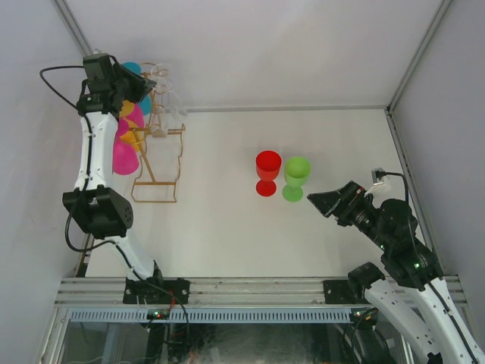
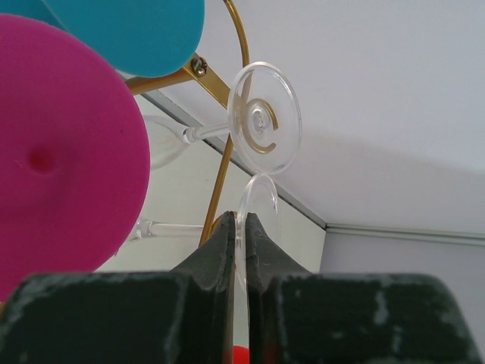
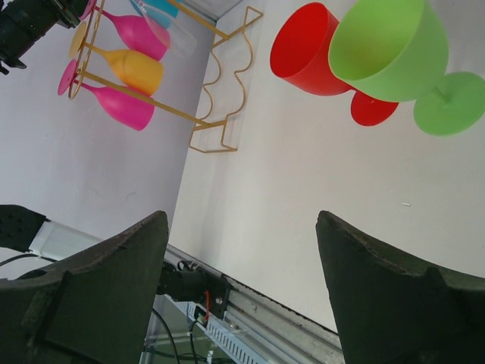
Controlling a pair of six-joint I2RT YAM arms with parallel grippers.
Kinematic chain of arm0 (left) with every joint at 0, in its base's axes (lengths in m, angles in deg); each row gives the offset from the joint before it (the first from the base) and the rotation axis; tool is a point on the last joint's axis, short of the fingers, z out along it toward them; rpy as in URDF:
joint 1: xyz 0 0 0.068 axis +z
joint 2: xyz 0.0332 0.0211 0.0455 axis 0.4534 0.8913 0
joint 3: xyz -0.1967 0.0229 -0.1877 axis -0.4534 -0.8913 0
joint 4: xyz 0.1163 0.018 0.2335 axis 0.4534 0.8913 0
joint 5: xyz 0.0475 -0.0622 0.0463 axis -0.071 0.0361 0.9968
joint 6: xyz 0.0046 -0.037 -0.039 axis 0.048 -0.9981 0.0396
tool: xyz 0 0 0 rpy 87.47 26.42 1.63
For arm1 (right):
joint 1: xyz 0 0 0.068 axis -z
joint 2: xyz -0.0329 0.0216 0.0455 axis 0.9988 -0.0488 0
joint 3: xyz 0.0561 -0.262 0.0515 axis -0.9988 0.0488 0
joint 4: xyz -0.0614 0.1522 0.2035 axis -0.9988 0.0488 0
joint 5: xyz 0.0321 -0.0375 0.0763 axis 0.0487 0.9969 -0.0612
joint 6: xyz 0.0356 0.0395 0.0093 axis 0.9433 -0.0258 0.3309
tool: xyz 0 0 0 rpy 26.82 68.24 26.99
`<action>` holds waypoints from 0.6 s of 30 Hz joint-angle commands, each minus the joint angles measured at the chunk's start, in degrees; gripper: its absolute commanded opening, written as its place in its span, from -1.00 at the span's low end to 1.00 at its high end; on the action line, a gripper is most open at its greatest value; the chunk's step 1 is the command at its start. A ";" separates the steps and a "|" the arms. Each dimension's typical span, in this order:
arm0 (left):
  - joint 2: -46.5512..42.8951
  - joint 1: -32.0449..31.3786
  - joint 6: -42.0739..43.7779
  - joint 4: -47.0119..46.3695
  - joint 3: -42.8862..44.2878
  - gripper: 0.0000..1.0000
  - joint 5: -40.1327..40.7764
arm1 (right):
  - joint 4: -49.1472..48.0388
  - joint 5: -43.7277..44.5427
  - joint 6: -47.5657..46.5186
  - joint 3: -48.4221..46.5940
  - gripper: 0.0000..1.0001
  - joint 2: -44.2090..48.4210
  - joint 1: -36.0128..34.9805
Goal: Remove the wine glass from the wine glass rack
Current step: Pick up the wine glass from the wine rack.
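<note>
- Left gripper (image 2: pixel 241 227): at 10 o'clock on the table, jaws pinched nearly together on the thin foot of a clear wine glass (image 2: pixel 258 203); the bowl is out of sight.
- Wine glass rack (image 1: pixel 154 201): at 10 o'clock, carrying pink, orange and teal glasses (image 1: pixel 135 70); its clear glasses are faint against the wall.
- Red glass (image 1: pixel 267 171) and green glass (image 1: pixel 296 176): centre, upright, just beside each other.
- Right gripper (image 3: pixel 241 220): at 4 o'clock, jaws wide apart, holding nothing.
</note>
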 commanded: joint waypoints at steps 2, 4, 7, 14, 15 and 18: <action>-4.25 -0.17 -2.64 -4.94 -3.10 -1.00 -2.08 | -1.92 0.45 0.64 -0.12 0.58 0.22 0.11; -4.57 -0.08 -3.53 -5.65 -3.48 -1.00 -2.63 | -1.90 0.46 0.64 -0.08 0.58 0.14 0.15; -5.53 0.03 -4.82 -7.46 -4.85 -1.00 -3.30 | -1.75 0.52 0.79 -0.08 0.58 0.09 0.16; -6.72 0.40 -5.40 -7.96 -5.96 -1.00 -2.90 | -1.33 0.86 1.05 -0.08 0.58 0.45 0.15; -6.95 0.44 -5.44 -7.98 -6.14 -1.00 -2.91 | -1.29 0.84 1.07 -0.10 0.58 0.48 0.14; -8.04 0.49 -5.52 -8.55 -7.59 -1.00 -2.54 | -1.14 0.97 0.99 -0.08 0.58 0.59 0.16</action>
